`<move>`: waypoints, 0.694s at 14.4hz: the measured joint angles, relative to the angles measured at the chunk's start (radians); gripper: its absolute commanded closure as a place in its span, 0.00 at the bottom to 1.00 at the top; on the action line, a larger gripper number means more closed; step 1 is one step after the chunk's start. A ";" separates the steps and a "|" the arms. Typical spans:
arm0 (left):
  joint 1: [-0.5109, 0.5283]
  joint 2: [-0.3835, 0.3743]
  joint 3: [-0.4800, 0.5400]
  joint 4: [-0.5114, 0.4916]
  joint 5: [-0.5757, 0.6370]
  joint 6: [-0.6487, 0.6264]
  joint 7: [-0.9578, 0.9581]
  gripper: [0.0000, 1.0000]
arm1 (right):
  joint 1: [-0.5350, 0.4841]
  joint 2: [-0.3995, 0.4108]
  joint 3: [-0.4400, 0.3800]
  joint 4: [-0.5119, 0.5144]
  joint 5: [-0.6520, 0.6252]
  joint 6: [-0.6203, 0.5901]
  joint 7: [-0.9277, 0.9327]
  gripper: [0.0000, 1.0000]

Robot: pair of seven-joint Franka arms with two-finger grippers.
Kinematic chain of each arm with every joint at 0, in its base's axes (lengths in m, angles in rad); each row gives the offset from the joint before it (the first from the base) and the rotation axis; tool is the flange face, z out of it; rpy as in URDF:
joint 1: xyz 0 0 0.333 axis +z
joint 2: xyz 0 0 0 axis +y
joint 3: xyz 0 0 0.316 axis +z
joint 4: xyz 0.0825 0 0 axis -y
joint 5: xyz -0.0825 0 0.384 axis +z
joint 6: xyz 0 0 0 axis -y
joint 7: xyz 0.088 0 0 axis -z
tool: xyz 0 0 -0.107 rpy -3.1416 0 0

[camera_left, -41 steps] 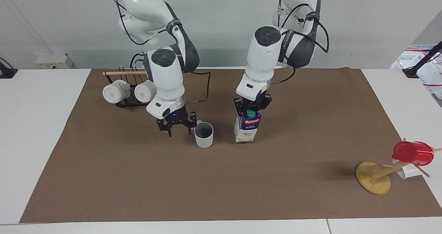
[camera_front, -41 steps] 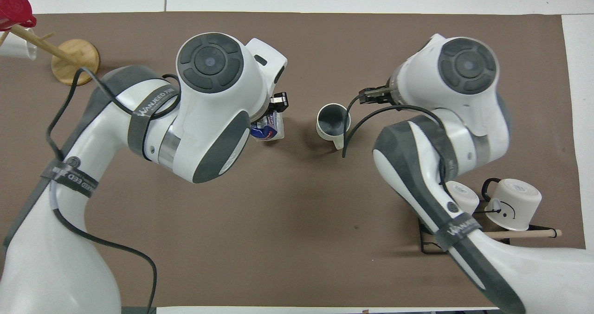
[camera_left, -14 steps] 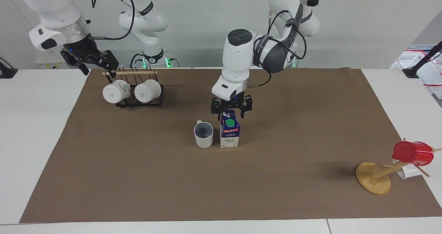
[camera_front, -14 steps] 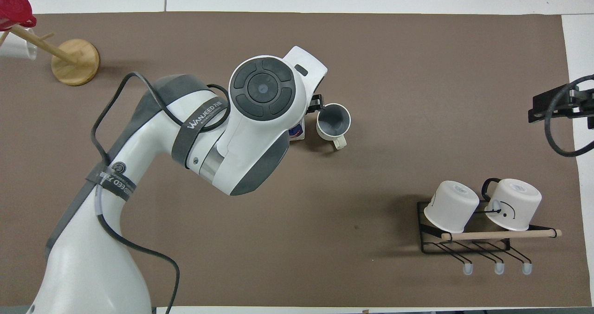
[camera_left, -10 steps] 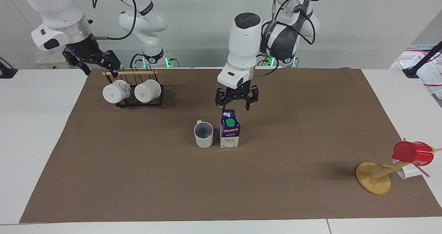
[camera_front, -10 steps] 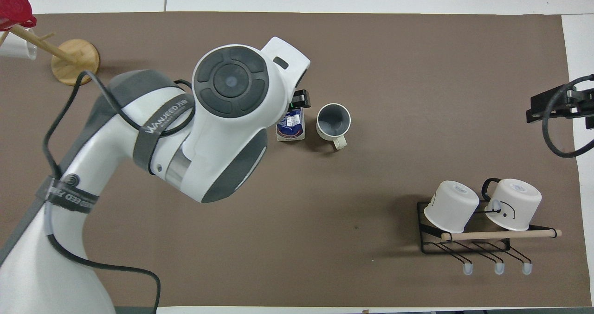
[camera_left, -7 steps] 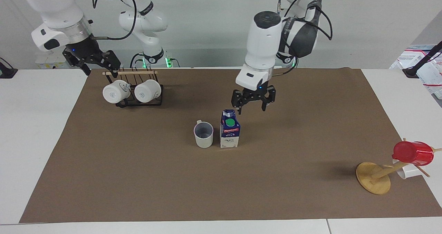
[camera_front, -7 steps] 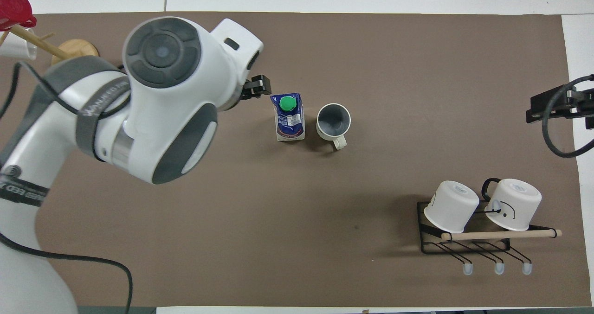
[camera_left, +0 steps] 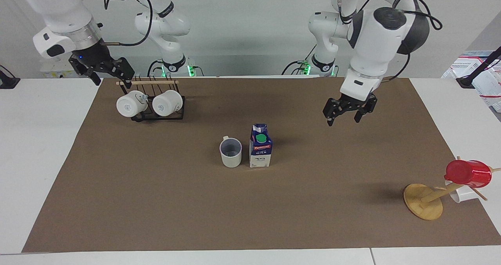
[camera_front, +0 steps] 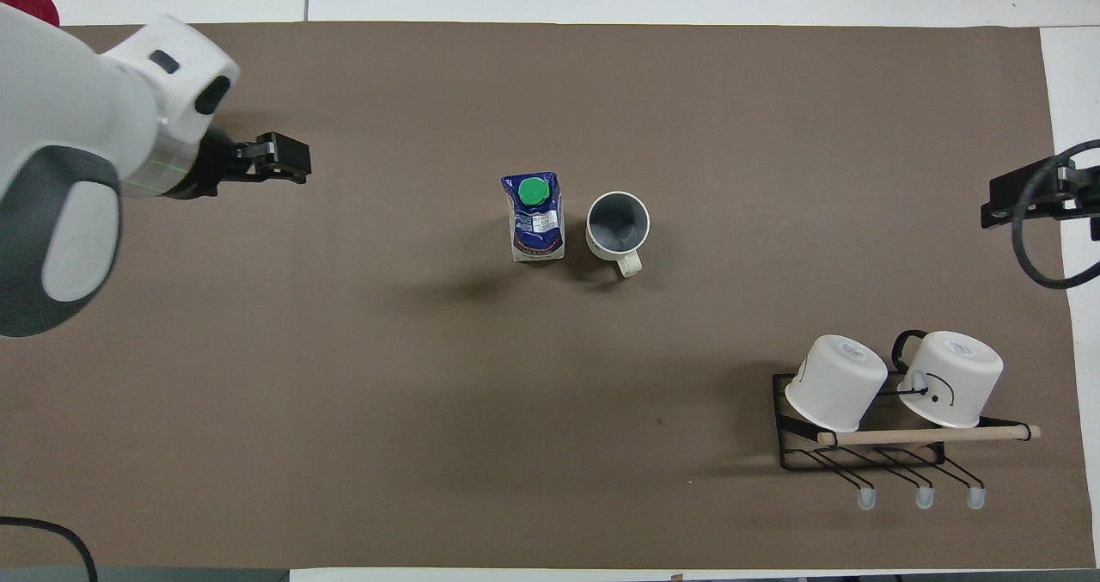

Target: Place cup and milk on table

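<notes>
Over bare mat (camera_left: 352,151) now, left pincer (camera_left: 348,115), clear of milk (camera_left: 260,146).

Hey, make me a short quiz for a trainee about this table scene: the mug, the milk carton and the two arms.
1. True or false: the small dark blue and white gable-top milk carton with a green cap stands upright on the brown rectangular mat, held by no tool.
2. Pick one: the small light grey-white mug with a handle is A) on top of the carton, B) upright beside the carton, toward the right arm's end of the table, C) lying on its side.
3. Fill in: the left tool hangs over bare mat and the right tool over the mat's edge at the right arm's end; both have fingers ____.

Key: 1 true; 2 B; 3 open.
</notes>
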State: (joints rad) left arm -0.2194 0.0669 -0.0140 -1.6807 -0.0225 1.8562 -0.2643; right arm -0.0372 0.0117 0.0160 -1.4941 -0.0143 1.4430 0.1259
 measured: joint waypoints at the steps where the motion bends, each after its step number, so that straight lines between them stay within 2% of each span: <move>1: 0.038 -0.011 0.001 0.001 -0.009 -0.021 0.051 0.00 | 0.000 0.000 0.000 0.000 0.000 0.000 0.000 0.00; 6: 0.156 -0.036 0.004 0.088 -0.015 -0.183 0.218 0.00 | 0.000 0.000 0.000 0.000 0.000 0.000 0.000 0.00; 10: 0.195 -0.039 0.004 0.135 -0.015 -0.266 0.251 0.00 | 0.000 0.000 0.000 0.000 0.000 0.000 0.000 0.00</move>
State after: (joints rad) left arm -0.0245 0.0280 -0.0097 -1.5455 -0.0379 1.5903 -0.0136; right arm -0.0372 0.0117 0.0160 -1.4941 -0.0143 1.4430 0.1259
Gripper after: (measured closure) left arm 0.000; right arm 0.000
